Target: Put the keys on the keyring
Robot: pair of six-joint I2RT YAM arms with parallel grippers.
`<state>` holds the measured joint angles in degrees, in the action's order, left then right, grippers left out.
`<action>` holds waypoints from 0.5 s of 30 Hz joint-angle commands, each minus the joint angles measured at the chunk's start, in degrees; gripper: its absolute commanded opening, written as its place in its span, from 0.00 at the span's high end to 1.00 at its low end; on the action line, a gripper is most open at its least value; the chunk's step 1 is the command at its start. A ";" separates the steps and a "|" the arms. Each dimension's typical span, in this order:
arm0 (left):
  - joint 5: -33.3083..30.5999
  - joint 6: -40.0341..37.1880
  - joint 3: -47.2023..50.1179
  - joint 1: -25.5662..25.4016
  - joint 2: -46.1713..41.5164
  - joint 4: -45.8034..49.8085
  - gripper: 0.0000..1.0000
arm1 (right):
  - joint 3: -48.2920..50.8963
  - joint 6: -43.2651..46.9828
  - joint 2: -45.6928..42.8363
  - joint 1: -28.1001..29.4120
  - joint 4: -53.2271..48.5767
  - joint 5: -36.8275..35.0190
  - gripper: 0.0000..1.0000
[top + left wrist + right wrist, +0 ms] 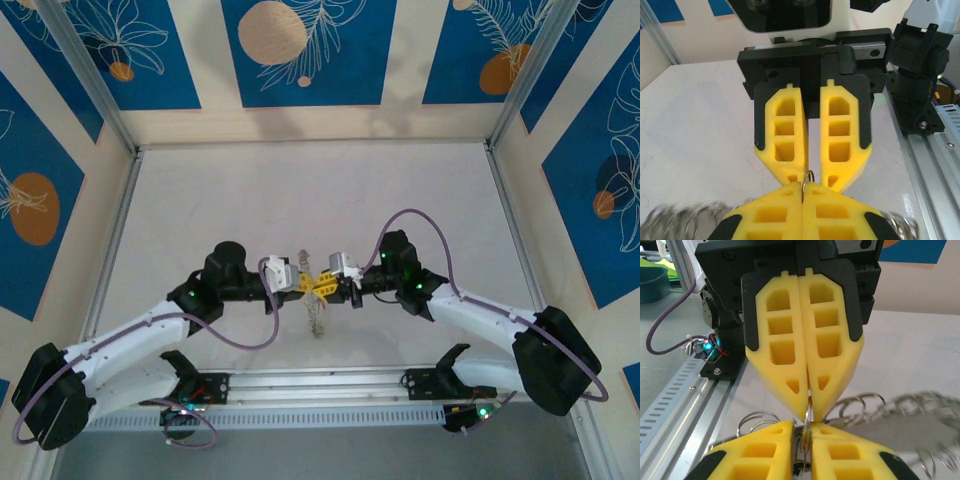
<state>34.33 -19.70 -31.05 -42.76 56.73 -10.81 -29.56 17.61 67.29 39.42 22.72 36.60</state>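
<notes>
Both arms meet nose to nose over the middle of the table (250,200). The left gripper (803,189) has its yellow fingers pressed flat together, pinching a thin metal loop at the very tips. I'd say it's the keyring (809,176), though only a sliver of it shows. The right gripper (804,427) faces it tip to tip, its fingers a narrow slit apart, with the loop reaching into the slit. Beneath them a silvery wire coil (865,407) hangs from the loop.

Two end effectors (313,284) (328,288), one keyring (809,176), one coiled wire rack (317,318)
</notes>
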 commanded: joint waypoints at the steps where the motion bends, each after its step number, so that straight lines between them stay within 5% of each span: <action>1: 0.47 0.98 0.48 0.10 -0.66 -2.82 1.00 | 0.47 0.09 -1.02 0.57 2.07 2.18 0.90; 4: 0.06 1.11 0.54 0.10 -0.87 -2.84 1.00 | 0.25 -0.11 -0.43 0.56 2.00 1.19 1.00; 15: -10.79 -6.12 -0.65 0.09 -3.35 11.72 1.00 | -0.17 0.51 -3.25 -0.91 -1.23 -3.91 1.00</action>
<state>29.30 -22.61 -30.72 -43.27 54.52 -6.96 -29.43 17.63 66.59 39.42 22.39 33.21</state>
